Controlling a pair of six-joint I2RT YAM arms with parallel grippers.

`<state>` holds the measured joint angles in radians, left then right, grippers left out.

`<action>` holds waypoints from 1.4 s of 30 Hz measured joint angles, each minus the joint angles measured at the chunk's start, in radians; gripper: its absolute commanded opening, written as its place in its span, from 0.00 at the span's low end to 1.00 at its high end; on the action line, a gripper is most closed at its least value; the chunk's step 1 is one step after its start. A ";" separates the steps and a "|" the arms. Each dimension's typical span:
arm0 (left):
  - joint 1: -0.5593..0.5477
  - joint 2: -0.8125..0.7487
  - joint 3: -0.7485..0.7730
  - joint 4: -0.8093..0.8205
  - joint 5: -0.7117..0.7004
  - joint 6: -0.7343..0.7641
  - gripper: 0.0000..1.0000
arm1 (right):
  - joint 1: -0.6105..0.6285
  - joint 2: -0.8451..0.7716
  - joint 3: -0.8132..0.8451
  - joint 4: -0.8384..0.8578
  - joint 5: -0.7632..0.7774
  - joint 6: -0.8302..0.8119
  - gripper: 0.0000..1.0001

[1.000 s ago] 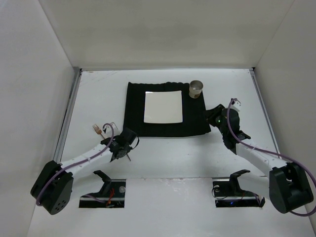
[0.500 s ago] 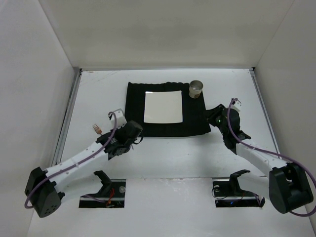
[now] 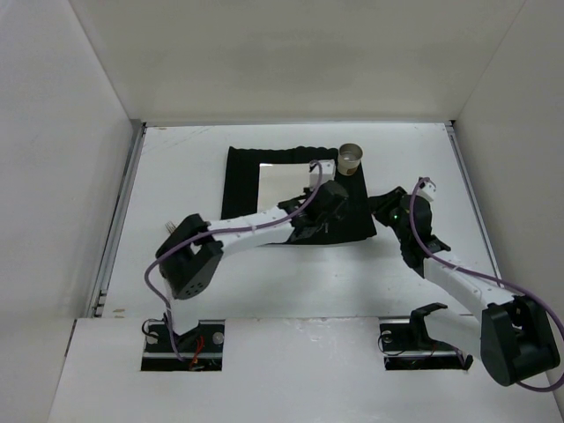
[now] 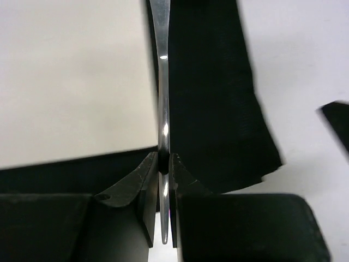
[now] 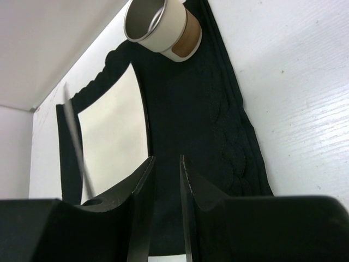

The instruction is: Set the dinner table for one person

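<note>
Left tool (image 4: 163,162) clamps a slim silver metal utensil (image 4: 162,82), long axis straight ahead; square white plate (image 4: 71,76) just left, black ribbed cloth mat (image 4: 207,98) below.

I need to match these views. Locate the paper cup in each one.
Top external: cup at the black mat's far right corner.
Left wrist: not in it.
Right wrist: cup at top centre, by the mat's edge.
Shared landmark: the square white plate on the mat, seen in all three.

Polished metal utensil (image 4: 162,109), ribbed black cloth mat (image 4: 210,98), smooth white plate (image 4: 71,76), matte white tabletop (image 4: 305,65).
</note>
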<state>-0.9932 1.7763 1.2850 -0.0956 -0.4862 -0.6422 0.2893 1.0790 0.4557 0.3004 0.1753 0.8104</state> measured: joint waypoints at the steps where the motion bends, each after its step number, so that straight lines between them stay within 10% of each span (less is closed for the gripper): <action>1: -0.003 0.045 0.046 0.023 0.021 0.006 0.01 | -0.001 0.000 0.000 0.000 0.000 0.001 0.30; 8: 0.026 0.263 0.248 0.106 0.121 0.005 0.01 | -0.007 -0.005 -0.002 0.000 0.000 0.005 0.30; 42: 0.092 0.410 0.265 0.157 0.156 -0.125 0.02 | -0.021 0.003 -0.013 0.004 -0.008 0.014 0.32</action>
<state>-0.9012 2.1864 1.5497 0.0612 -0.3302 -0.7673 0.2684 1.0817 0.4427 0.3046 0.1677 0.8242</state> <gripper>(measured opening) 0.077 0.315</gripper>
